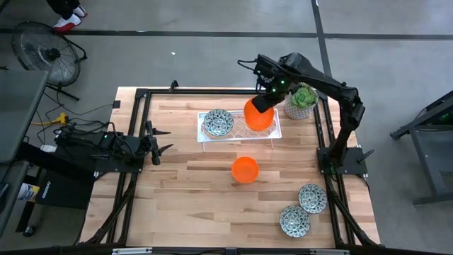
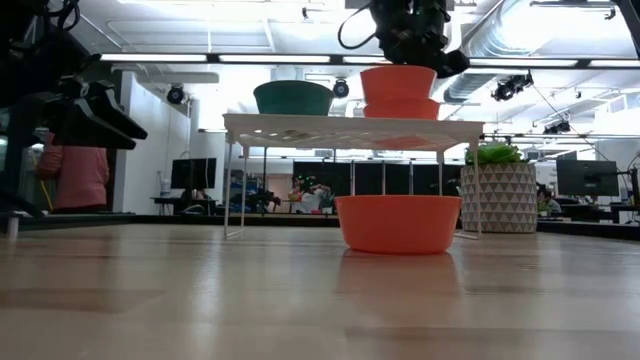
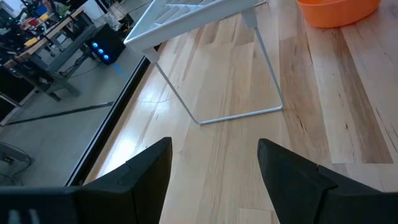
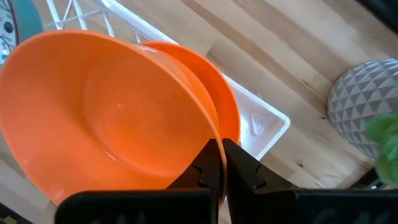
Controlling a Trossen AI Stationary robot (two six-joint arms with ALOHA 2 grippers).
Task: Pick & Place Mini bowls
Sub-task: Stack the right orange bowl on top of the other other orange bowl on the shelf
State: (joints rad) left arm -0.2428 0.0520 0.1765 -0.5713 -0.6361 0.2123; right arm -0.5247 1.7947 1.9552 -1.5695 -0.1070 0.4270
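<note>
I'm working over a pale wooden table [image 1: 191,198] in a black frame, on a grey floor with a fan off to the far left. Starting on the left, my left gripper [image 1: 157,139] waits low at the table's left edge, its fingers [image 3: 146,171] spread wide with nothing between them, aimed toward the rack. Next comes the white wire rack [image 1: 205,134], standing on thin legs, with one mosaic bowl [image 1: 218,122] sitting on its left half. On the rack's right half my right gripper [image 4: 221,163] has its jaws pinched nearly together on the rim of an orange bowl [image 4: 106,118], which I judge is being nested into a second orange bowl [image 4: 217,106] already on the rack; the low view shows the two stacked, the upper one tilted little if at all. Gripping by the rim keeps the fingers clear of the bowl below. A third orange bowl [image 1: 245,170] sits on the table just in front of the rack, and two more mosaic bowls [image 1: 303,210] lie near the table's front right corner, touching or nearly so. The potted plant [image 1: 301,101] stands just beside the rack's right end, close to my right arm, and I'd mind it when lifting away.
</note>
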